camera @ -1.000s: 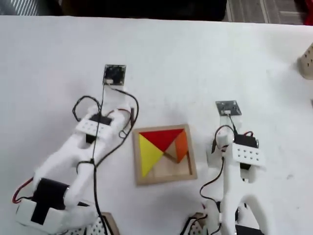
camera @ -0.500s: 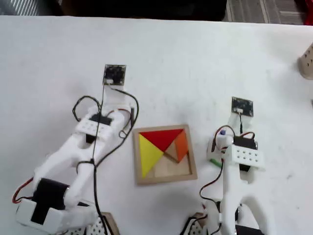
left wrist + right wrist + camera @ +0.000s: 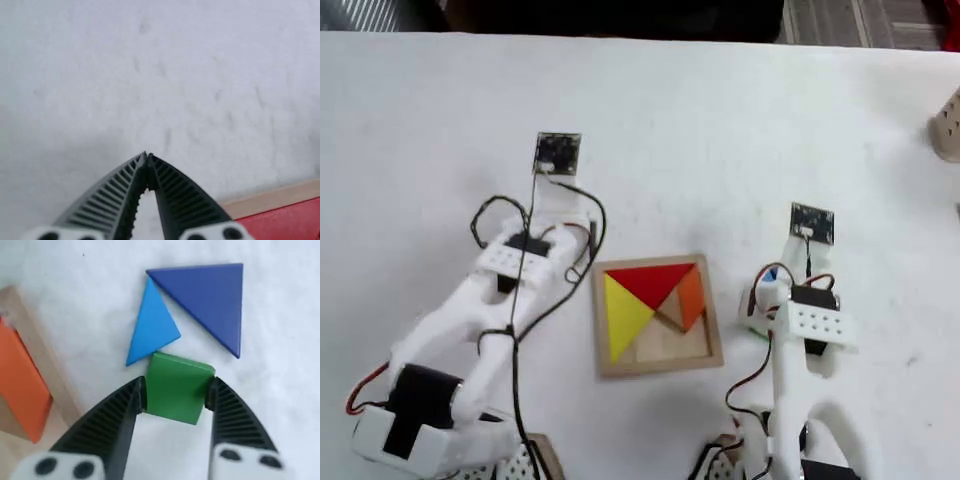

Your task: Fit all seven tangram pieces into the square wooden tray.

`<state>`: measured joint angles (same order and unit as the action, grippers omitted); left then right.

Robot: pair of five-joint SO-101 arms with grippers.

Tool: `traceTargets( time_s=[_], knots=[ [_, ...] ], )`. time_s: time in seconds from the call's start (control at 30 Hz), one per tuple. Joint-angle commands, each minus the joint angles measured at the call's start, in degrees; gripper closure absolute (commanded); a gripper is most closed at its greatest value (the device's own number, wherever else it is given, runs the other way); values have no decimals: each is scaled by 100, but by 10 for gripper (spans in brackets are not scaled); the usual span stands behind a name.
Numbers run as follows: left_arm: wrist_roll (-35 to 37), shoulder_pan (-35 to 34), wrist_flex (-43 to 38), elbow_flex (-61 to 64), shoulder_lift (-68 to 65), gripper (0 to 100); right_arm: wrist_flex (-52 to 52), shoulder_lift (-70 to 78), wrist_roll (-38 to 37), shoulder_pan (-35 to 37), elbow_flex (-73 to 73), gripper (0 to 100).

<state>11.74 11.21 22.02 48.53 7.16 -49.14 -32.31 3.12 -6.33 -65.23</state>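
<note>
A square wooden tray (image 3: 712, 352) is seen on the white worktop (image 3: 720, 120) between the two arms. Inside it, a red triangle (image 3: 650, 281) is laid along the far rim. A yellow triangle (image 3: 622, 316) is laid along the rim on the left arm's side, and an orange piece (image 3: 691, 298) against the rim on the right arm's side. Bare wood is shown across the near part of the tray floor.

The right gripper (image 3: 176, 385) is clenched on a green square (image 3: 175, 401), with one finger pressed to each of two opposite sides. Whether the square is resting on the worktop or raised off it cannot be told. The square is held just outside the tray, beside the rim that the orange piece lies against, and a strip of bare worktop is kept between that rim and the square. The square's far edge is touched by a light blue triangle (image 3: 152, 325). The apex of that triangle is met by a corner of a dark blue triangle (image 3: 210, 297). Open worktop is seen beyond and to the outer side of these pieces.

The left gripper (image 3: 146, 160) is closed tip to tip with nothing between its fingers. It is held over bare worktop near the tray corner where the red triangle lies, and wide open surface is seen ahead of it.
</note>
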Motion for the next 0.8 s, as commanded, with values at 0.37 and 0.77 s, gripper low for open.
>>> traceTargets(
  time_s=[0.37,0.77],
  knots=[
    [-44,66,62,-193,31,977,-75,-31,9,-321,35,801],
    [-44,154,62,-211,22,977,-84,-31,9,-136,35,801]
  ],
)
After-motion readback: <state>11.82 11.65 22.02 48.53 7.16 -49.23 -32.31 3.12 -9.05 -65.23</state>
